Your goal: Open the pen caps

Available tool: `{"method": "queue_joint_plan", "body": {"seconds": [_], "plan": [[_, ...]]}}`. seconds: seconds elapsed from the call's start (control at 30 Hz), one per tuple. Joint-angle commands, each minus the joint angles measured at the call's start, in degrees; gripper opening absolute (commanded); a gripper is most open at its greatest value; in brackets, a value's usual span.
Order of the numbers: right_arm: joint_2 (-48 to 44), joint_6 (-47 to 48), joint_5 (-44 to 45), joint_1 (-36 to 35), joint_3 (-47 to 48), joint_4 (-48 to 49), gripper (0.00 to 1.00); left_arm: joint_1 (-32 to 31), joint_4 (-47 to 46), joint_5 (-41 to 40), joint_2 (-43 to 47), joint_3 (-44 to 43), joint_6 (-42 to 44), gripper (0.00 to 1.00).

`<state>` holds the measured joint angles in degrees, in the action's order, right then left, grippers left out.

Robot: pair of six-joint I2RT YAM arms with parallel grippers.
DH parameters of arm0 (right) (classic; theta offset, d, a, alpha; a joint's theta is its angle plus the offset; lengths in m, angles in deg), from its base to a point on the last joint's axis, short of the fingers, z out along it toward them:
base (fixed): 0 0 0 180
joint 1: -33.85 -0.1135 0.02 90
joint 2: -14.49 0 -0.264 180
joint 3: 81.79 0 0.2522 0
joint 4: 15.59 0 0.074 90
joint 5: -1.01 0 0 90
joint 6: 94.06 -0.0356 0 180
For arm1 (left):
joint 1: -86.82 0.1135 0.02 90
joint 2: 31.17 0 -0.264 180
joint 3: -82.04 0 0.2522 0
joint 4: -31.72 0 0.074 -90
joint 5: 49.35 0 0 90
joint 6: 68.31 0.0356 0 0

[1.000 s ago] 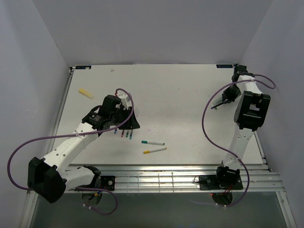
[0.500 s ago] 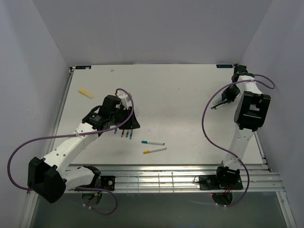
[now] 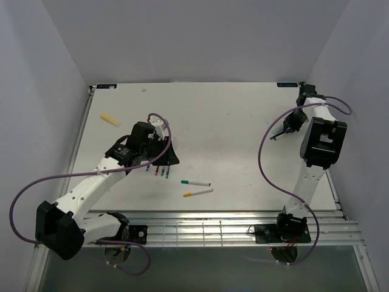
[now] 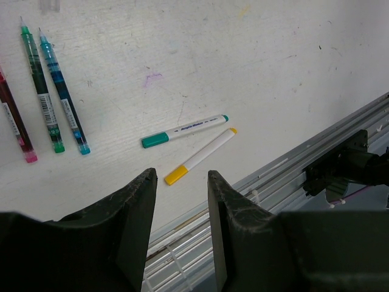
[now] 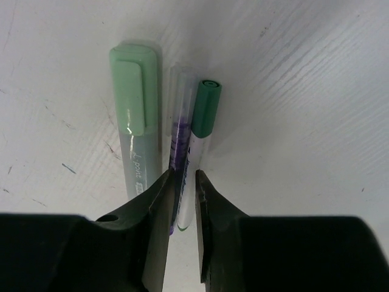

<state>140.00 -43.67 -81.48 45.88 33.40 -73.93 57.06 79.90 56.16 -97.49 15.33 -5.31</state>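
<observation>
Right claw [image 5: 182,179]: two black, matt, coarse-grained fingers [image 5: 152,237] drawn narrow, set close on either side of two slim pens that lie side by side. We cannot tell whether they actually pinch them. Between the fingers we list a green-capped white pen [image 5: 189,167], its dark-green cap [image 5: 205,109] seated on the far end. Touching its left flank is a clear purple pen [image 5: 177,131] with a see-through barrel. Just beside these on the left lies a thick pale-green highlighter [image 5: 135,161] with a translucent body and an opaque clipped cap [image 5: 131,91]. The right wrist view gives this group; in the top view we can partly make it out at the far right of the table [image 3: 231,121]. Left claw [image 4: 180,188]: the same black fingers, standing moderately apart with nothing between them, hovering above the table near its front edge. Its wrist view records five items the other wrist view lacks. A teal-capped white pen [image 4: 194,126] has its teal cap [image 4: 155,140] on, and just beside it a yellow-capped white pen [image 4: 209,148] has its yellow cap [image 4: 176,176] on. Well to their left are three slim, dark, translucent pens lying parallel: a pink-ended pen [image 4: 15,121], a green-ended pen [image 4: 41,91] and a blue-ended pen [image 4: 64,97]. It also shows a ribbed aluminium rail [image 4: 285,167]. The top view alone shows a yellow highlighter [image 3: 110,119], lying apart near the far left. Table surface: white, matt, scuffed, with faint ink marks.
</observation>
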Motion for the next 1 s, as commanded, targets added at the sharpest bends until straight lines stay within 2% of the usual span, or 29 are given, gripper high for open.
{"method": "queue_joint_plan", "body": {"seconds": [0.0,0.37,0.97], "plan": [[-5.0,0.8,0.8,0.3,-1.6,0.4,0.26,0.0,-0.9,0.0,0.4,0.1,-0.2,0.49],[-5.5,0.3,0.0,0.3,0.1,1.4,0.26,0.0,-1.7,0.8,0.5,1.0,-0.5,0.49],[-4.1,-2.0,-0.4,0.2,-4.9,7.4,0.25,0.0,-0.8,0.4,1.3,1.2,-1.0,0.49]]}}
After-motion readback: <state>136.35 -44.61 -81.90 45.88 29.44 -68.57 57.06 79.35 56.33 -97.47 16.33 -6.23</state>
